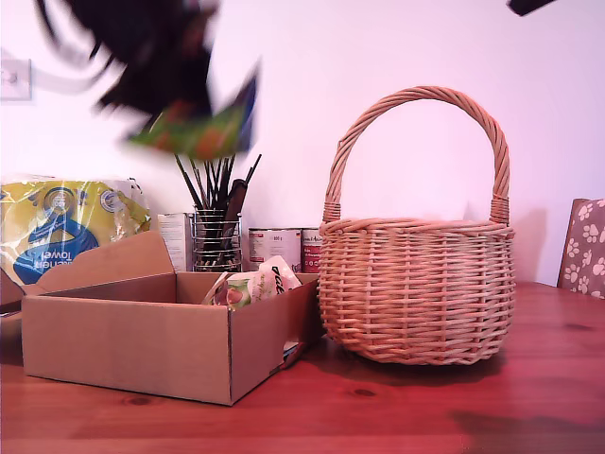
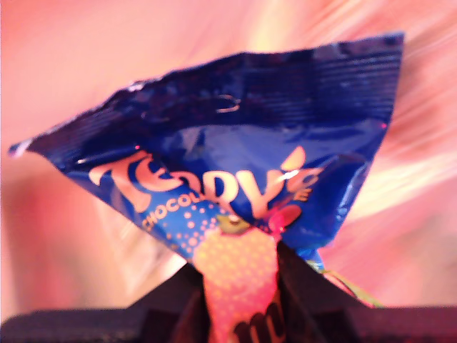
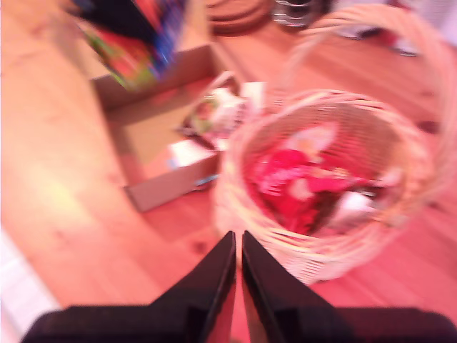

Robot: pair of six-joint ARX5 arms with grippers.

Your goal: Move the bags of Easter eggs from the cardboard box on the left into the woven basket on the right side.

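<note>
- Only our second wrist view looks into the woven basket (image 3: 335,179): a red packet (image 3: 296,182) lies inside, hidden from the exterior view.
- Our first tool (image 2: 239,314) is clenched on the crinkly, glossy navy bag (image 2: 235,157), held high above the cardboard box (image 1: 142,345).
- Our second tool (image 3: 238,286) is pressed shut and empty, above the basket's rim.
- The white-cream bag (image 1: 255,284) lies in the box on the table (image 1: 425,407).

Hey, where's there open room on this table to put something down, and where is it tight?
Free: the bare wooden table in front of the cardboard box and woven basket. Crowded: behind the box, with the yellow pack, utensil holder and cans; box and basket nearly touch.
</note>
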